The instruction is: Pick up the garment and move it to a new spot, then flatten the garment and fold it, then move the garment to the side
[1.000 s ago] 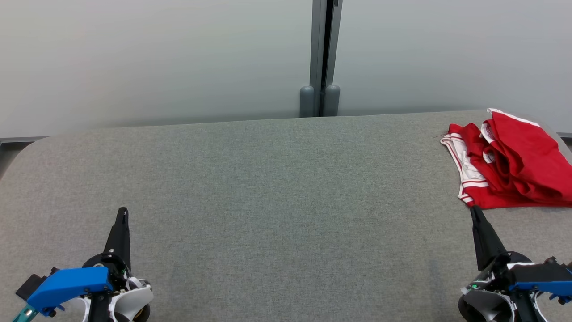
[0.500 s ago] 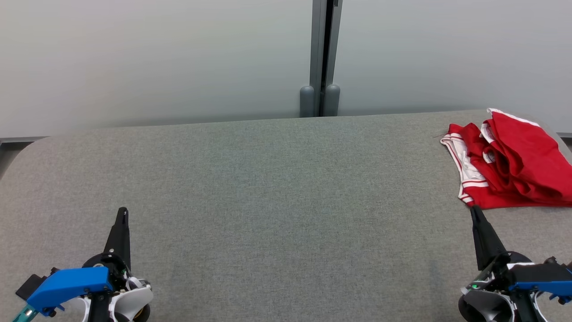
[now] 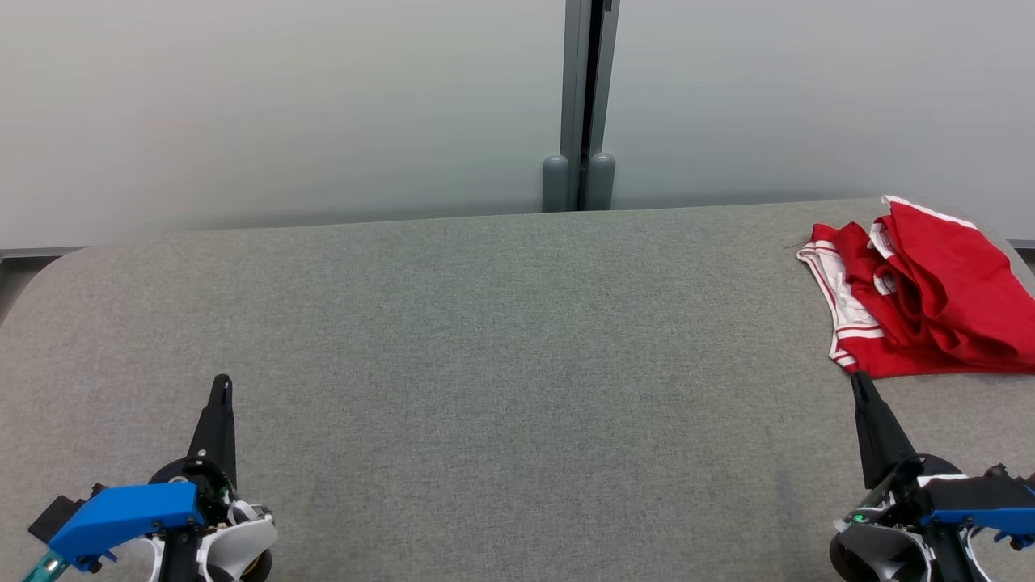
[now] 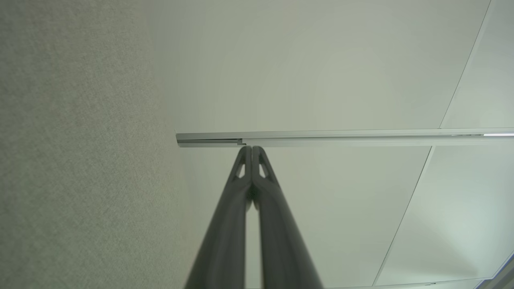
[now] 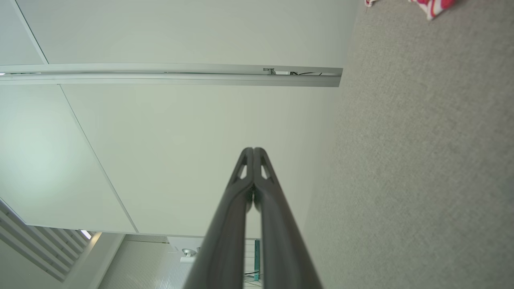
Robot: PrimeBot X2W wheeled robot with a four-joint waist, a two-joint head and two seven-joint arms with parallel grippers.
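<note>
The red garment (image 3: 930, 307) lies crumpled at the far right of the table (image 3: 501, 323), close to its edge. The right gripper (image 3: 859, 386), just near of it, and the left gripper (image 3: 221, 386), near left, are both pinched together, empty. A shallow grab could push the cloth off that edge.

grey felt table (image 3: 485, 323), frosted panel wall (image 3: 283, 105)

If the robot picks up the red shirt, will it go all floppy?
Probably floppy: the red shirt lies crumpled in soft folds, so it should droop and unfurl from wherever it is pinched. It looks thin, so likely light. Pushed, it would probably bunch up on the rough grey table rather than slide.
</note>
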